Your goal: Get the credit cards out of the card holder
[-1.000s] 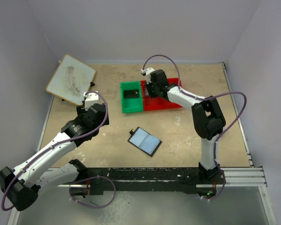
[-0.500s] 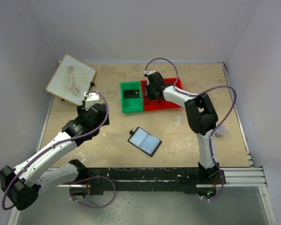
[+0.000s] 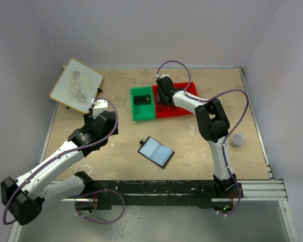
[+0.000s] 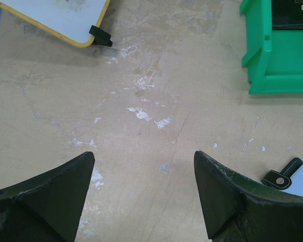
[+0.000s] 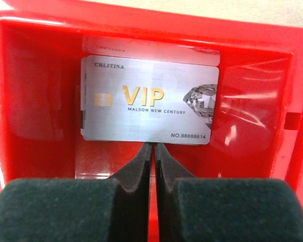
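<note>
The card holder point(image 3: 156, 152) lies open on the table, pale blue inside, and its black tab point(image 4: 279, 179) shows at the left wrist view's lower right. A silver VIP credit card point(image 5: 149, 108) lies flat in the red bin point(image 5: 40, 75), on top of another pale card point(image 5: 151, 46). My right gripper point(image 5: 154, 145) is shut, its tips at that card's near edge and nothing between them. A dark card point(image 3: 141, 101) lies in the green bin point(image 3: 141, 115). My left gripper point(image 4: 144, 166) hangs open over bare table, left of the holder.
A yellow-framed whiteboard point(image 3: 77, 84) lies at the far left. The red bin point(image 3: 184, 108) and green bin stand side by side at the back. A small grey object point(image 3: 236, 140) sits on the table at the right, beside the right arm.
The right arm's elbow has swung inward and left while its gripper stayed over the red bin, uncovering the small grey object. The left arm has not moved.
</note>
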Motion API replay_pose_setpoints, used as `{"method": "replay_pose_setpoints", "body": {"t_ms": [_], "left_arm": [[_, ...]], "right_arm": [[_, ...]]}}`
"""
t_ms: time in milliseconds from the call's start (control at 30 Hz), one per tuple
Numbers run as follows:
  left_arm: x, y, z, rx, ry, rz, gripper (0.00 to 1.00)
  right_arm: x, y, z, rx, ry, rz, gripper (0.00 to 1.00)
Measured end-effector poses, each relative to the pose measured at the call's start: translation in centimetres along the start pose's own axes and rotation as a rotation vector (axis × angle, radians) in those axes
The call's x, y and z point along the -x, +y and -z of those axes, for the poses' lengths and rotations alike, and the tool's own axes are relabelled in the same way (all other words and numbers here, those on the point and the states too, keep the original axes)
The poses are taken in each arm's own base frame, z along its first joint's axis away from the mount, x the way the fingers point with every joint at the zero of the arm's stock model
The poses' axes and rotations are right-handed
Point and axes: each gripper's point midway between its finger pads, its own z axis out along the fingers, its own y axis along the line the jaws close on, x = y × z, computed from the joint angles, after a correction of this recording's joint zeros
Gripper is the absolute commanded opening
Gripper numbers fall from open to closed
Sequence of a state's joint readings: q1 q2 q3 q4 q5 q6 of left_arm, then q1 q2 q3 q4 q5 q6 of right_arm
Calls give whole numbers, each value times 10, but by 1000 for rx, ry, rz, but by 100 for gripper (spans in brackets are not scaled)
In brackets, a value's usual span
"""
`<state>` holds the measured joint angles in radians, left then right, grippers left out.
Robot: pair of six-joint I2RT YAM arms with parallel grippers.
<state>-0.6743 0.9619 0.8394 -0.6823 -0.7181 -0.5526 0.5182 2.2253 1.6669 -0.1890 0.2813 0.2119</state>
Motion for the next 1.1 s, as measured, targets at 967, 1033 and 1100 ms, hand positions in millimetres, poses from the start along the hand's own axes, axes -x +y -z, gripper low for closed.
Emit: {"method": "replay_pose_setpoints", "body": {"t_ms": [967,1033,1100], "left_arm": [[-1,0,-1,2,4,-5,77],[-1,0,-1,2,4,-5,77],[-1,0,-1,3,3,-4,77]], "right_arm": [[69,-13,116,83,-254,-51,44],[68,-14,130,92,-274,-78,44],[59,-12,141,99,-278,-106,46]]}}
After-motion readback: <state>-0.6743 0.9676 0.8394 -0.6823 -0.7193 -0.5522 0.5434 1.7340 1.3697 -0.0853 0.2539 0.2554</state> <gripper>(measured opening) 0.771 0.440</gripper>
